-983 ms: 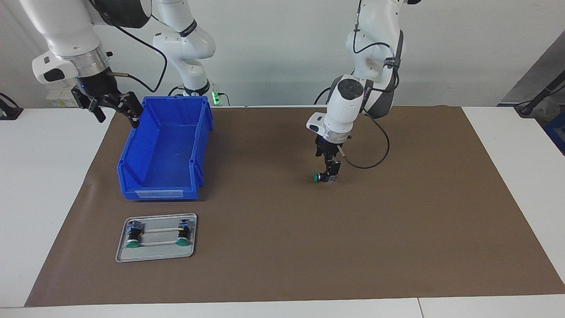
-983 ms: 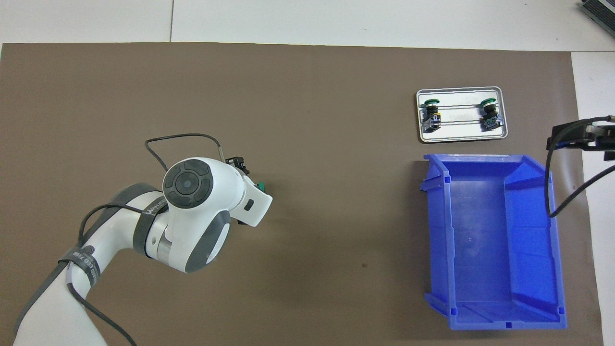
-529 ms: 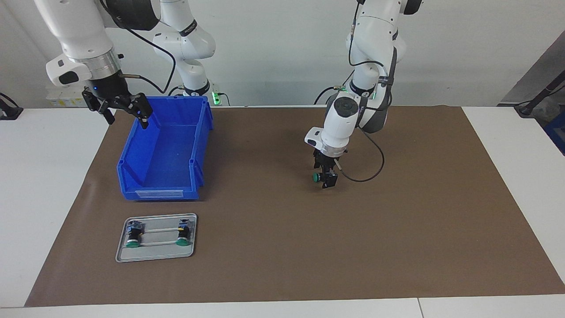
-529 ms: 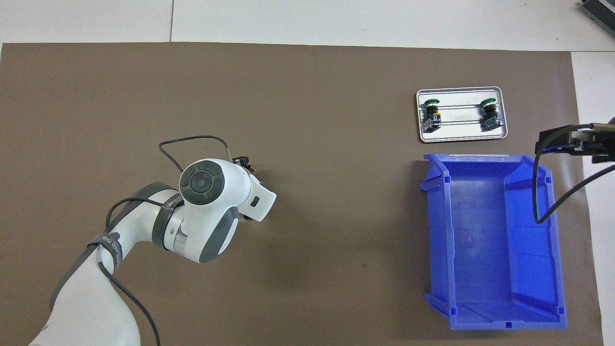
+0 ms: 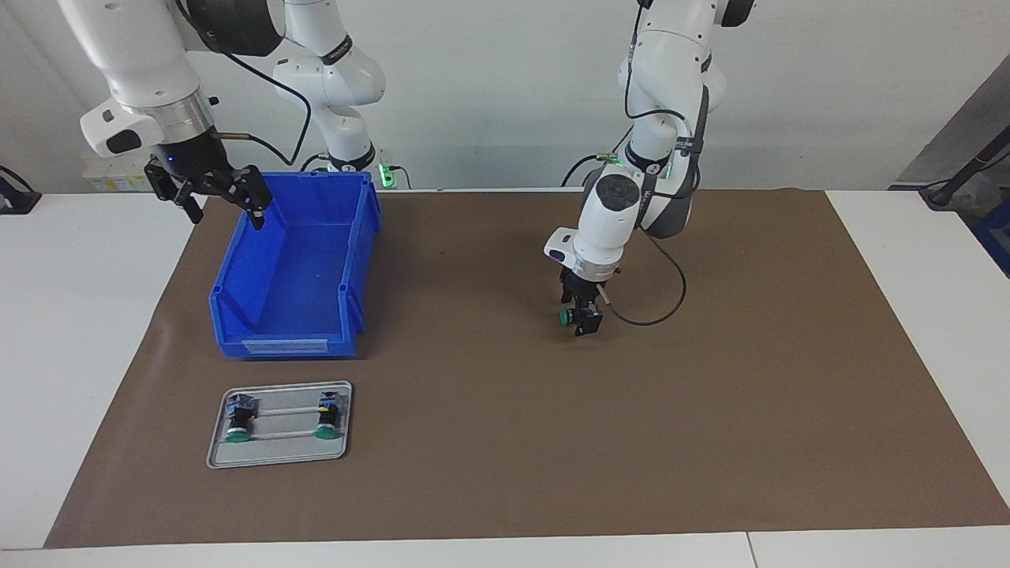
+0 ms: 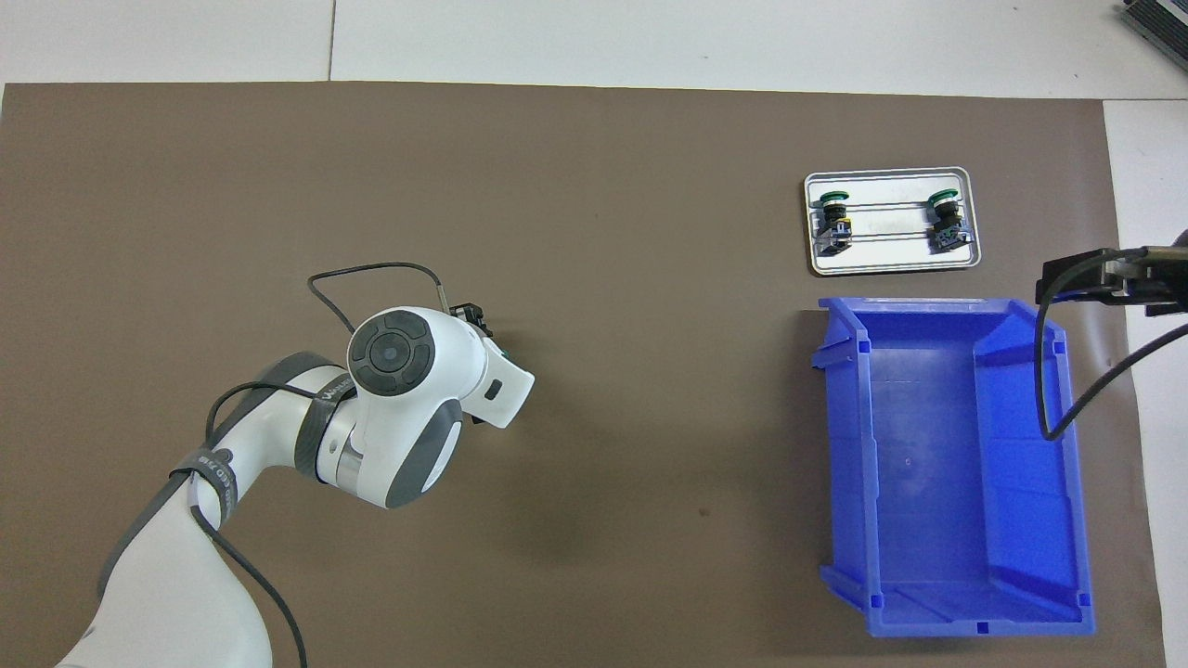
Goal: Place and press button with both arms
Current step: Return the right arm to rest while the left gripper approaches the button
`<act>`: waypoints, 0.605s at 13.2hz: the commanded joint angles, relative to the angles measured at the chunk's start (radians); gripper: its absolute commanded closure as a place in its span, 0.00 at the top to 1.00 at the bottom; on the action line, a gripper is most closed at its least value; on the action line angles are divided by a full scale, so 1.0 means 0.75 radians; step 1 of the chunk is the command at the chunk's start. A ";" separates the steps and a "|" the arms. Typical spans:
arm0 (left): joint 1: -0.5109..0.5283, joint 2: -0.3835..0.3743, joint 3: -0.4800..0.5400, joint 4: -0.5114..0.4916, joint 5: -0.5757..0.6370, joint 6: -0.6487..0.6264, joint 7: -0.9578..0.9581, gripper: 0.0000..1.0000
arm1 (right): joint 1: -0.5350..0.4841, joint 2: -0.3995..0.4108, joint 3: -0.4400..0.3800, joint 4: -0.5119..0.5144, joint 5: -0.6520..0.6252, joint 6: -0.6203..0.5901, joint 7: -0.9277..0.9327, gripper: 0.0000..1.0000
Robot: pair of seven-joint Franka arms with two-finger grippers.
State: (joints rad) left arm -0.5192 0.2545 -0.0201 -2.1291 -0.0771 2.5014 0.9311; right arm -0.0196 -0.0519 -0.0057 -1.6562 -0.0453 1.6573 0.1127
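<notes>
Left claw (image 5: 581, 322) closing around the button (image 5: 566, 317), green cap sideways, low over the brown mat (image 5: 710, 410) mid-bench. Best lowered gently, cap turned upward, body seated flat before release. Right claw (image 5: 211, 197) spread apart, waiting over the blue bin (image 5: 359, 260) rim.

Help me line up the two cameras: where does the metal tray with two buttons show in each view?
Facing view: the tray lies low in the picture, toward the right arm's end, farther from the robots than the blue bin.
Overhead view: the tray lies high in the picture, just above the bin.
Shared landmark: the bin beside it.
</notes>
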 commanded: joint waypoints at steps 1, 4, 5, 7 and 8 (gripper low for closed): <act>-0.020 -0.006 0.015 -0.023 -0.012 0.031 0.016 0.79 | -0.019 0.032 0.006 0.051 0.011 -0.036 -0.038 1.00; -0.017 0.000 0.015 -0.018 -0.012 0.044 0.018 0.68 | -0.031 0.051 -0.001 0.097 0.013 -0.088 -0.040 1.00; -0.017 0.002 0.015 -0.012 -0.012 0.044 0.018 0.62 | -0.029 0.075 0.001 0.122 0.013 -0.103 -0.040 1.00; -0.017 0.002 0.015 -0.012 -0.012 0.044 0.018 0.50 | -0.025 0.081 -0.001 0.120 0.028 -0.081 -0.040 1.00; -0.017 0.002 0.015 -0.012 -0.012 0.042 0.018 0.47 | -0.023 0.075 -0.001 0.106 0.028 -0.054 -0.034 1.00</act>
State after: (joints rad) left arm -0.5192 0.2546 -0.0201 -2.1292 -0.0770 2.5079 0.9312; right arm -0.0282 -0.0126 -0.0086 -1.5950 -0.0452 1.6109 0.1123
